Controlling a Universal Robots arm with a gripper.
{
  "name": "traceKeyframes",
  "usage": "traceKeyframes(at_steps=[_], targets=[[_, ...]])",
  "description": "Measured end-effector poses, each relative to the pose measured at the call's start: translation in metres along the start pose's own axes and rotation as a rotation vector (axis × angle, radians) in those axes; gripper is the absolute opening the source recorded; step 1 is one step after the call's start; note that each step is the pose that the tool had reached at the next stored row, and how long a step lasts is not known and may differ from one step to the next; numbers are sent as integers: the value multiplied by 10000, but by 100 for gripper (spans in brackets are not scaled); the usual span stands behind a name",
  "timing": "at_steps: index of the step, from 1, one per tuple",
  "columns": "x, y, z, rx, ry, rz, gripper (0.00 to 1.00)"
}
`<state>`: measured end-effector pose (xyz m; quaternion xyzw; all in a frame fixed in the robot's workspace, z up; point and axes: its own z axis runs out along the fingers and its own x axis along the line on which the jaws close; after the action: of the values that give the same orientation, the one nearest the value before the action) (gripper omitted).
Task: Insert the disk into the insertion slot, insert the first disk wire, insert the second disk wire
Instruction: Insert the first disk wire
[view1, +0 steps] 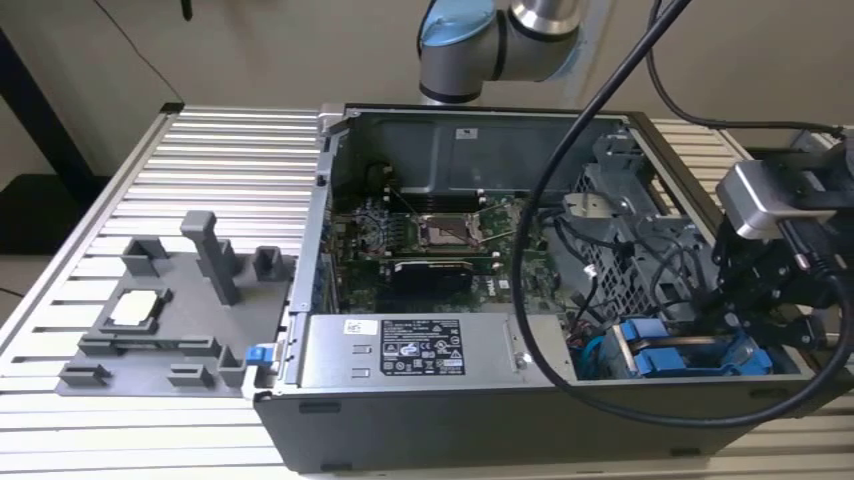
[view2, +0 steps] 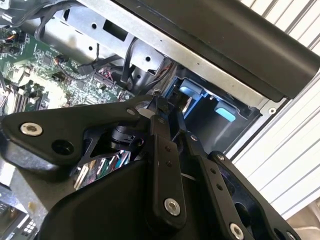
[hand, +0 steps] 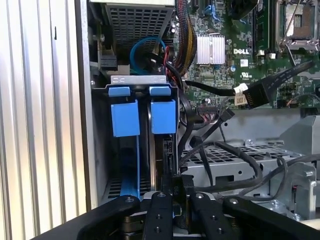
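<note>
One disk (hand: 157, 155) to watch here, and it's standing on edge inside the insertion slot (hand: 124, 117), down in the corner of the computer case (view1: 534, 430) next to the power supply box (view1: 414, 350). From the first wrist view it's a dark, thin slab with a bright blue strip along one side, tucked between the two blue tabs. Its long axis runs straight away from the gripper (hand: 181, 186), deep into the bay, so the fingertips are at its near end and lined up with it lengthwise.

The fingers are closed to a small gap, and there's most likely something between them. The tips sit right beside the disk's end; whether they touch it I can't say. In the second wrist view the gripper (view2: 159, 102) points into the blue bay. Loose black cables (hand: 220, 150) hang just beside it, with the motherboard (hand: 260, 30) beyond.
</note>
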<state>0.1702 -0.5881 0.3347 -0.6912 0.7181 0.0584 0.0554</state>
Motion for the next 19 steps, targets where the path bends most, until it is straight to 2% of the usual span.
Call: traceKeyframes(at_steps=[4, 11, 12, 13, 15, 19], targets=[[9, 1, 52, 0, 13, 2, 20], [15, 1, 65, -3, -8, 4, 21], [15, 1, 64, -2, -8, 4, 27], [13, 1, 58, -2, -5, 4, 27], [5, 1, 6, -4, -8, 3, 27], [-22, 2, -161, -4, -4, 4, 27]])
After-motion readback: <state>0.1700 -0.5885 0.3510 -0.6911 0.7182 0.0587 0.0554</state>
